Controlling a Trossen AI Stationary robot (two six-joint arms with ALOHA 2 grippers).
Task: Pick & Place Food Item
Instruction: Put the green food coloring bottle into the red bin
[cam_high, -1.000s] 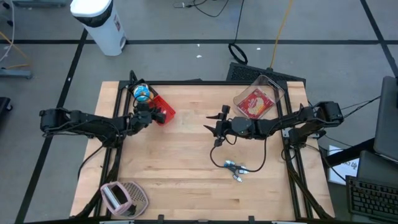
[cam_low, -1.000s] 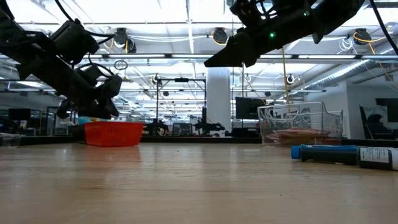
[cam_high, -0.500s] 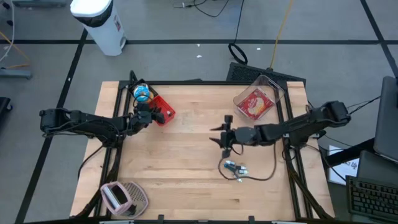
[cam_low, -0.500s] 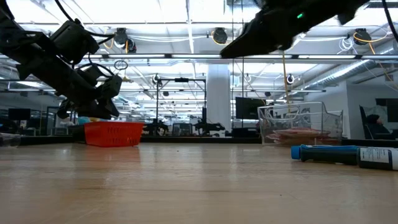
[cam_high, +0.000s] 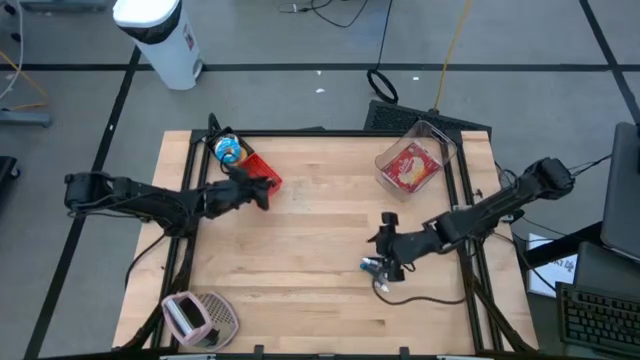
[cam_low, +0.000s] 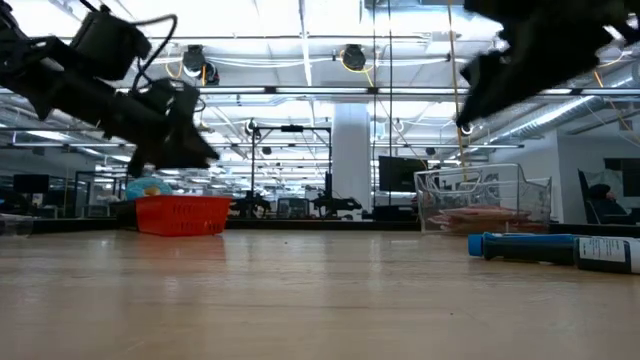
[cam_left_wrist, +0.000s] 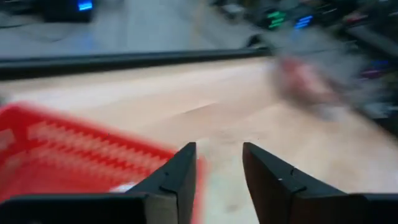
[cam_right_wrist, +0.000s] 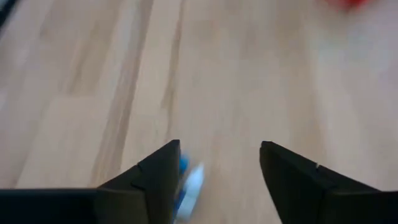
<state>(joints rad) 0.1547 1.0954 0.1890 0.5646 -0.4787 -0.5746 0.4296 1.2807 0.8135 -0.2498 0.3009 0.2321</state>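
A red basket (cam_high: 265, 180) stands at the table's far left, with a blue-wrapped round item (cam_high: 228, 150) at its far end. A clear tub (cam_high: 415, 163) holding a red packet sits at the far right. A blue-capped tube (cam_high: 380, 270) lies on the wood right of centre, toward the near edge. My left gripper (cam_left_wrist: 217, 180) is open beside the basket's near right corner (cam_left_wrist: 62, 155), with nothing between its fingers. My right gripper (cam_right_wrist: 221, 180) is open above the tube (cam_right_wrist: 188, 185), well clear of the table (cam_low: 480, 80).
A pink and white device (cam_high: 198, 318) lies at the near left corner. A black cable (cam_high: 410, 295) trails over the wood by the tube. A white bin (cam_high: 160, 35) stands on the floor beyond the far left. Bare wood (cam_high: 300, 260) spans the middle.
My right gripper has swung from the table's middle toward the near edge and the right, and now hangs over the tube. My left gripper has shifted a little toward the right by the red basket and tipped upward. Nothing on the table has moved.
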